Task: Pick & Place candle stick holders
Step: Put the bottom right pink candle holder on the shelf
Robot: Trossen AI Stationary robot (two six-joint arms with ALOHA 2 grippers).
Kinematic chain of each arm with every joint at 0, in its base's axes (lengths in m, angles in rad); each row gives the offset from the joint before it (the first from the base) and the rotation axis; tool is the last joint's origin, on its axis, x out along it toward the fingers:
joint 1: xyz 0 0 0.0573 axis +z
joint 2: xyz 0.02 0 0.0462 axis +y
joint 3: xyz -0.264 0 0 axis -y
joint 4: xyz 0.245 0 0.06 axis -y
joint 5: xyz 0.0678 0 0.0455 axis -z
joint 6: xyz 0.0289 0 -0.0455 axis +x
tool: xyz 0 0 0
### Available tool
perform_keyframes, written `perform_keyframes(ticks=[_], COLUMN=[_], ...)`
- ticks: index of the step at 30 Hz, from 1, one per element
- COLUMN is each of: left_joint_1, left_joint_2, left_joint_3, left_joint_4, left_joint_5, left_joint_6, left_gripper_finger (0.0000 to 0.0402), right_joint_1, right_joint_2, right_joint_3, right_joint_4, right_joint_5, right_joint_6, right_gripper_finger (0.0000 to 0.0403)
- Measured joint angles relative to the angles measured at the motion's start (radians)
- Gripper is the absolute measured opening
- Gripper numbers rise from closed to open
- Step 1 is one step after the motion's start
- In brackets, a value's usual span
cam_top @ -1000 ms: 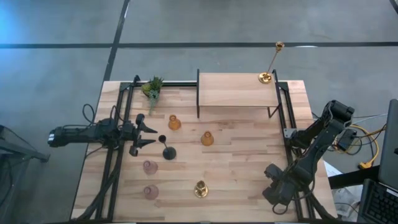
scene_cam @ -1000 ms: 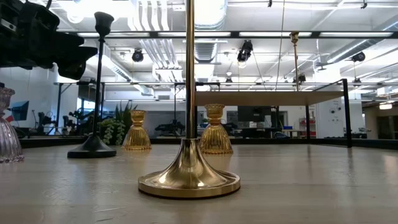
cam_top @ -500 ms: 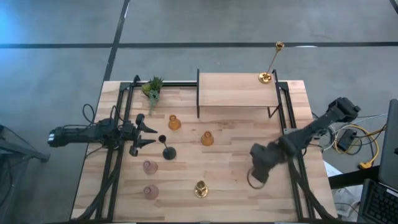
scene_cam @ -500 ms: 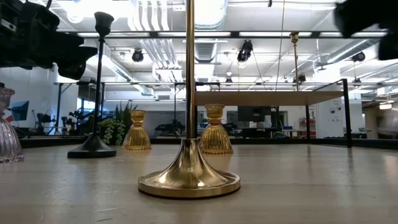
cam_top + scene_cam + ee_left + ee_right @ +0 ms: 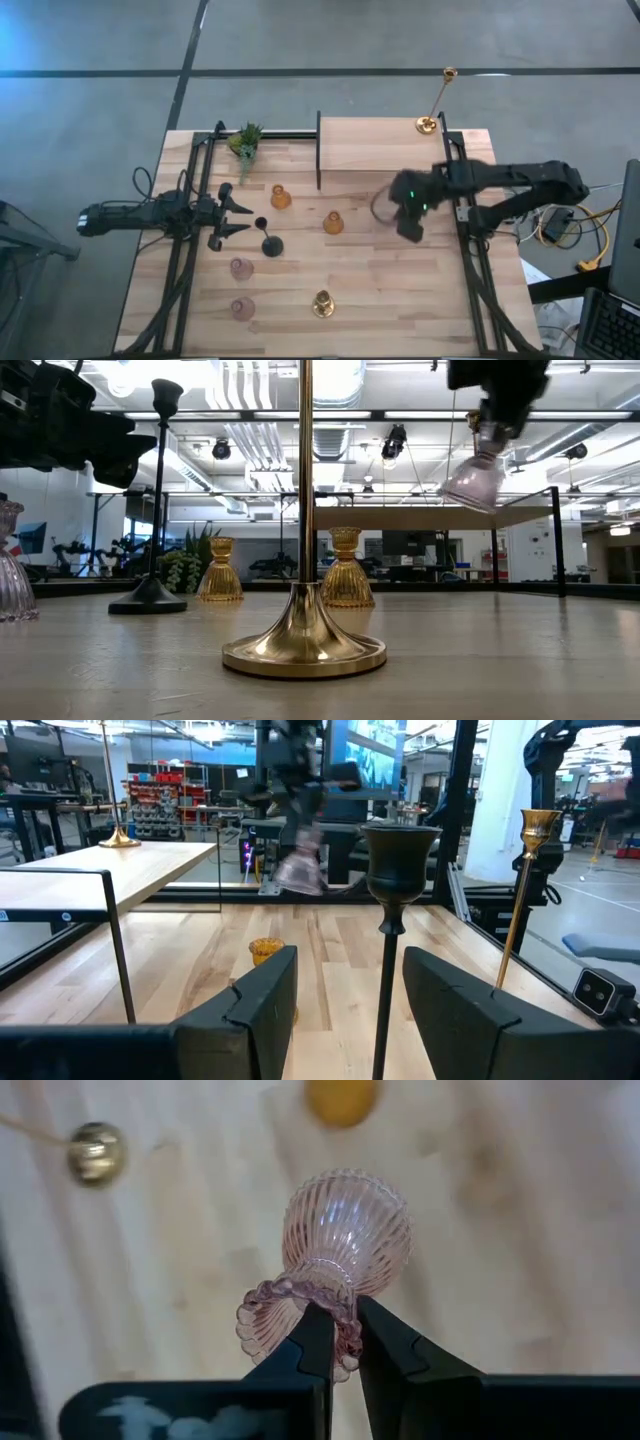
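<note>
Wooden table (image 5: 380, 290) is standing on grey floor. Right claw (image 5: 337, 1342) is gripping a pink glass holder (image 5: 330, 1260) above it, near the raised shelf (image 5: 380, 147). Left claw (image 5: 232, 213) is waiting released beside the black holder (image 5: 270, 244).

A grey concrete floor (image 5: 90, 40) crossed by dark lines surrounds the wooden desk (image 5: 380, 285), while beyond it white ducts (image 5: 240, 430) and ceiling lamps (image 5: 395, 440) hang over an open workshop with shelving (image 5: 165, 805).
</note>
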Motion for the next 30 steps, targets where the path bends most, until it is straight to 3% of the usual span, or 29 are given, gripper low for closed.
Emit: perform_keyframes(ticks=[9,16,30], left_joint_1=[0.000,0.000,0.000], left_joint_2=[0.000,0.000,0.000], left_joint_3=[0.000,0.000,0.000], left_joint_4=[0.000,0.000,0.000], left_joint_5=[0.000,0.000,0.000], left_joint_6=[0.000,0.000,0.000], left_gripper_finger=[0.0188,0.0188,0.0188], right_joint_1=[-0.305,-0.482,-0.610], right_joint_2=[0.132,0.285,0.586], right_joint_3=[0.265,0.476,0.822], right_joint_4=[-0.166,-0.297,-0.484], right_joint_5=[0.041,0.036,0.010], right_joint_6=[-0.379,-0.544,-0.665], right_gripper_finger=[0.0018,0.0018,0.0018])
